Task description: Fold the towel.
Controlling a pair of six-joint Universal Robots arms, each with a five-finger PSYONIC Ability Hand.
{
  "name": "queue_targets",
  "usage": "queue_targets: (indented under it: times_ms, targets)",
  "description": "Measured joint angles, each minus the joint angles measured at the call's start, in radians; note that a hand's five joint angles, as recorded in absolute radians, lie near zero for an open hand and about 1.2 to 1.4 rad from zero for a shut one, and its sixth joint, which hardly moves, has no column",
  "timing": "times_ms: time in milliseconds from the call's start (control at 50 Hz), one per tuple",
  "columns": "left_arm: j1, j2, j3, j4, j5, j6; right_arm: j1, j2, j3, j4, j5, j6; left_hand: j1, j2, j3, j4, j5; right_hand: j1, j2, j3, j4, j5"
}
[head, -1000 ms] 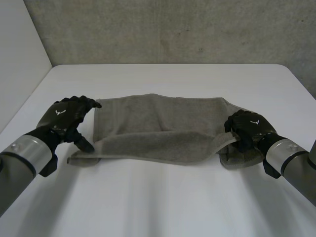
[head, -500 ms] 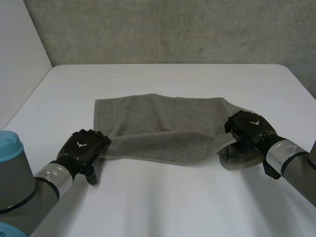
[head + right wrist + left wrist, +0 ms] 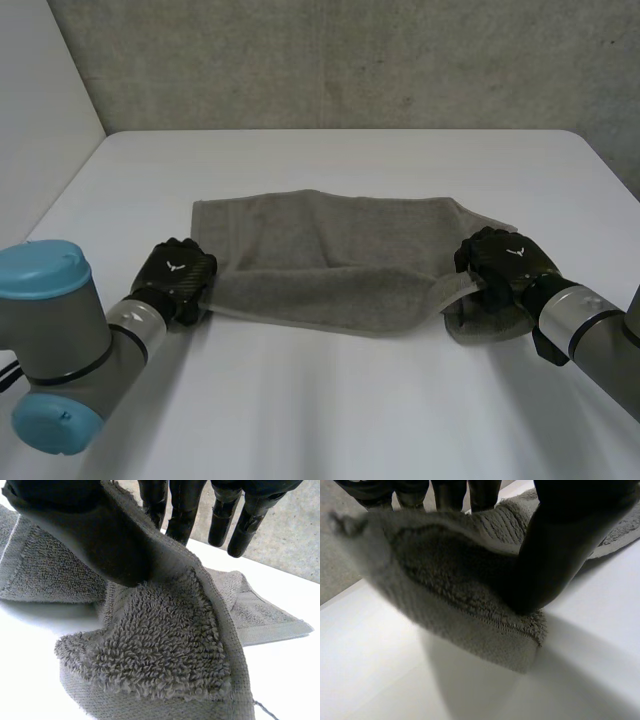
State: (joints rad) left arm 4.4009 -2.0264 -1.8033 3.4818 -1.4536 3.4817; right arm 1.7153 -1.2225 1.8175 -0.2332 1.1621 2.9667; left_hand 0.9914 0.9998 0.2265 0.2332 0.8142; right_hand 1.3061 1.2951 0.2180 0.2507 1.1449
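Towel: grey terry-cloth towel (image 3: 330, 255), spread crumpled across the middle of white tabletop (image 3: 330, 400).
Left robot hand (image 3: 178, 280): clamped on near-left corner, thumb against fingers.
Right robot hand (image 3: 505, 262): pinching near-right corner, thumb over cloth.

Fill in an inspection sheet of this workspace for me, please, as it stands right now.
Surface: white table, smooth, no stains seen.
Job's things: grey towel lies across the table's middle, far edge flat, near-left corner lifted off the table.
Clutter: nothing seen.
Hands: left hand pinches the towel's near-left corner between thumb and fingers; right hand pinches the near-right corner the same way.
Cables: short black cables by the left arm.
Surroundings: grey concrete wall behind the table; white panel on the robot's left.
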Motion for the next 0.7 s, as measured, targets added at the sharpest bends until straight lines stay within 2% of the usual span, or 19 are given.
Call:
queue_targets:
  times_ms: [240, 300, 360, 420, 520, 620, 700]
  targets:
    - [-0.004, 0.037, -0.016, 0.007, 0.009, -0.007, -0.007, 0.000, -0.004, 0.000, 0.005, -0.004, 0.067, 0.069, 0.000, 0.000, 0.074, -0.003, 0.000, 0.000, 0.000, 0.000]
    - [-0.001, 0.065, -0.028, 0.020, 0.010, -0.010, -0.010, -0.001, -0.005, 0.000, 0.004, -0.004, 0.013, 0.003, 0.000, 0.000, 0.019, -0.003, 0.000, 0.000, 0.000, 0.000]
    - [0.006, 0.095, -0.043, 0.045, 0.007, -0.014, -0.013, -0.002, -0.005, 0.001, 0.003, -0.004, -0.172, -0.181, 0.000, 0.000, -0.171, -0.003, 0.000, 0.000, 0.000, 0.000]
    - [0.013, 0.117, -0.055, 0.065, 0.004, -0.016, -0.014, -0.003, -0.005, 0.001, 0.002, -0.005, -0.264, -0.269, 0.000, 0.000, -0.271, -0.003, 0.000, 0.000, 0.000, 0.000]
    - [0.025, 0.136, -0.066, 0.085, 0.001, -0.017, -0.014, -0.004, -0.003, 0.002, 0.002, -0.005, -0.281, -0.287, 0.000, 0.000, -0.300, -0.008, 0.000, 0.000, 0.000, -0.021]
    - [0.030, 0.140, -0.072, 0.090, 0.001, -0.017, -0.014, -0.006, -0.001, 0.003, 0.002, -0.005, -0.204, -0.214, 0.000, 0.000, -0.208, -0.033, -0.001, 0.000, 0.000, -0.043]
    - [0.030, 0.136, -0.075, 0.088, 0.006, -0.018, -0.015, -0.008, 0.000, 0.004, 0.002, -0.005, 0.124, 0.123, 0.000, 0.000, 0.126, -0.043, -0.001, 0.000, 0.000, -0.053]
